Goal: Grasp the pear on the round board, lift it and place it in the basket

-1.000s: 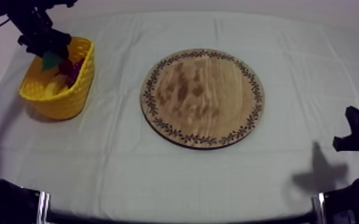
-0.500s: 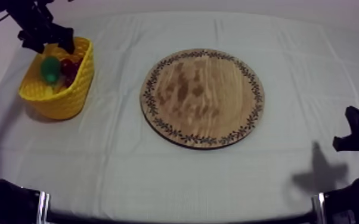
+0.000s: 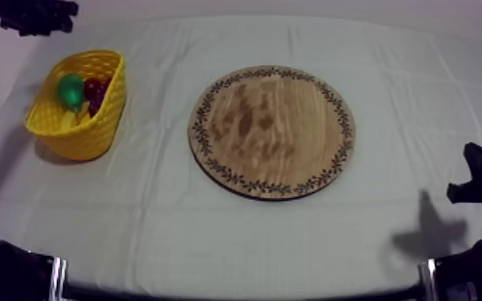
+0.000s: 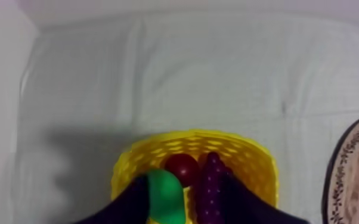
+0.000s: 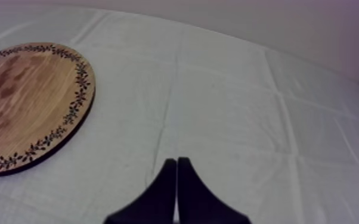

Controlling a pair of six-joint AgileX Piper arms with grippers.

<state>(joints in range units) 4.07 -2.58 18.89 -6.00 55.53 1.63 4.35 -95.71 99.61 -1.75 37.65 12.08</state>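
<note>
Smooth green pear [image 3: 70,90], in yellow basket [image 3: 84,138] at far left corner of table [image 3: 212,240], left gripper [image 4: 185,184] fingers apart, empty, right gripper [image 5: 176,170] fingers together

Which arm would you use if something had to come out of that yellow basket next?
Probably left: the left end effector hangs open above the yellow basket; the right end effector sits shut beyond the wooden board.

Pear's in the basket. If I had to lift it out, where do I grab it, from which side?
Grip the pear across its exposed green top, probably coming straight down. The basket walls block the sides, and the small red fruit and grapes lie close beside it.
</note>
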